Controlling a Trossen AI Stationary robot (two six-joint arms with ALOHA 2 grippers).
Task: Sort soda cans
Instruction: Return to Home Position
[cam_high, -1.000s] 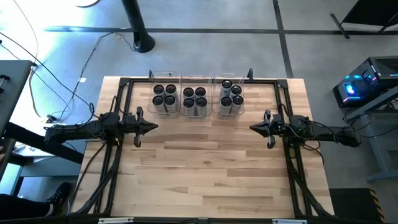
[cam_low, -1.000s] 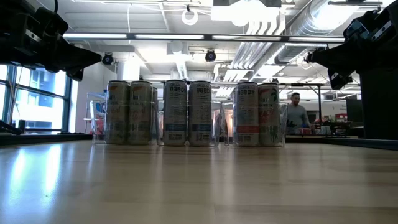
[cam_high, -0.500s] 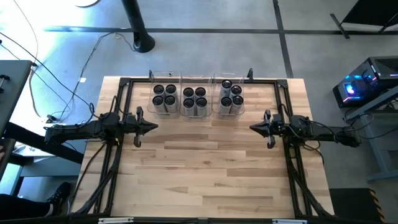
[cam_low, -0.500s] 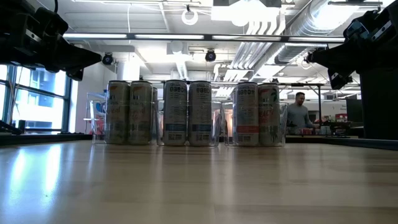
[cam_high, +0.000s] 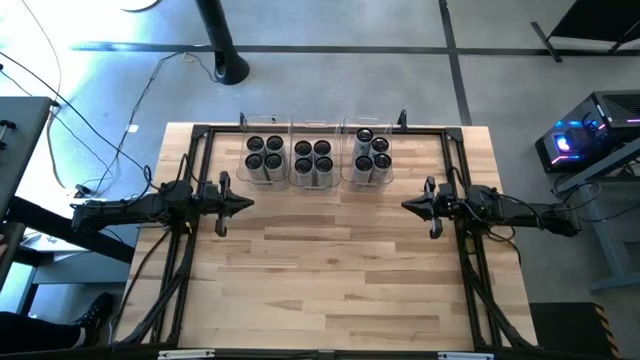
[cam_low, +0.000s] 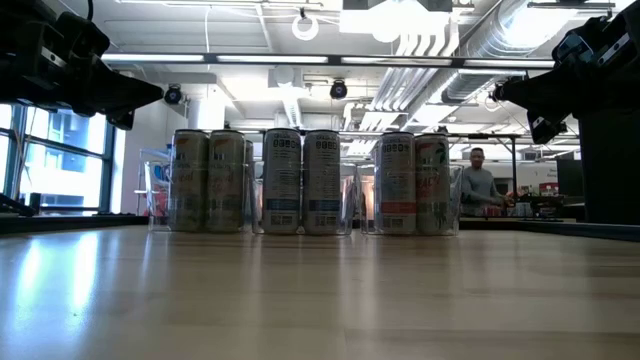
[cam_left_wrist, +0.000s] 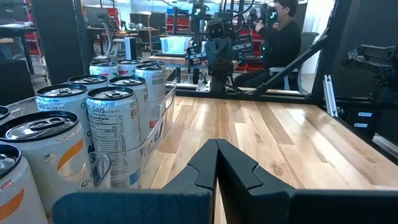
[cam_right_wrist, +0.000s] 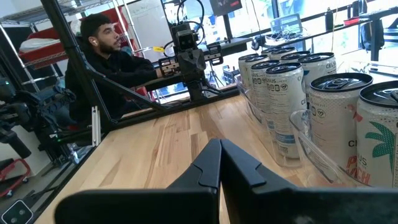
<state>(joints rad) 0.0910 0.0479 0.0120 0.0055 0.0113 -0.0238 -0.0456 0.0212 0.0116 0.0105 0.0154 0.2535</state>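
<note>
My left gripper (cam_high: 247, 204) and right gripper (cam_high: 406, 206) have jaws pressed shut, empty, over the pale plank table (cam_high: 330, 280). Glossy cylindrical soda cans (cam_high: 313, 161) fill clear plastic bins (cam_high: 312, 132).

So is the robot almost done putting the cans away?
Looks finished, or very nearly. Done: every soda can in view stands inside the three clear bins at the far edge of the table; none sits loose on it. In hand: nothing; the left gripper and right gripper are shut and empty, out at the sides. Left: probably nothing.
</note>
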